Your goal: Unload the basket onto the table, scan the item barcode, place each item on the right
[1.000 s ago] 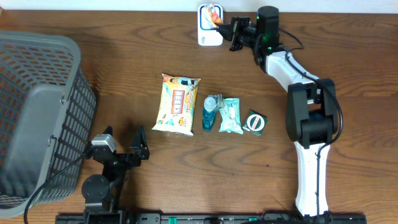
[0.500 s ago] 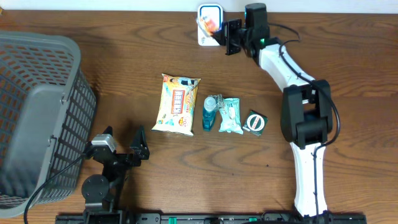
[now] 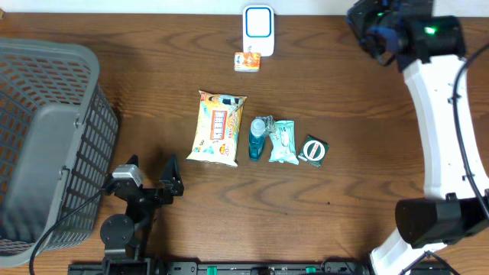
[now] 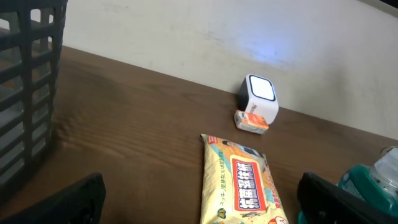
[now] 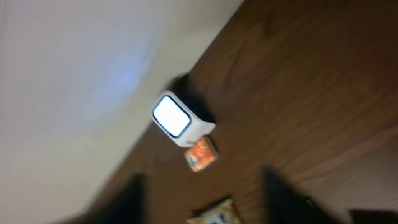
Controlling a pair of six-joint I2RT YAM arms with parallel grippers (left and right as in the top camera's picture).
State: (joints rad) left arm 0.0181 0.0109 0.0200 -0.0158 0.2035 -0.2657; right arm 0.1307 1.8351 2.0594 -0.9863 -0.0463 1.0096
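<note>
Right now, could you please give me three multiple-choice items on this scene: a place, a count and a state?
1. The orange packet lies where, relative to the white scanner? A. atop it B. on the table beside it C. far from it
2. Items in the mid-table row? A. two B. six C. four
3. The left gripper is? A. open, empty B. holding a box C. shut, empty
1 B: it rests on wood by the scanner's base. 2 C: yellow bag, blue bottle, teal pouch, green packet. 3 A: jaws wide, nothing between.
</note>
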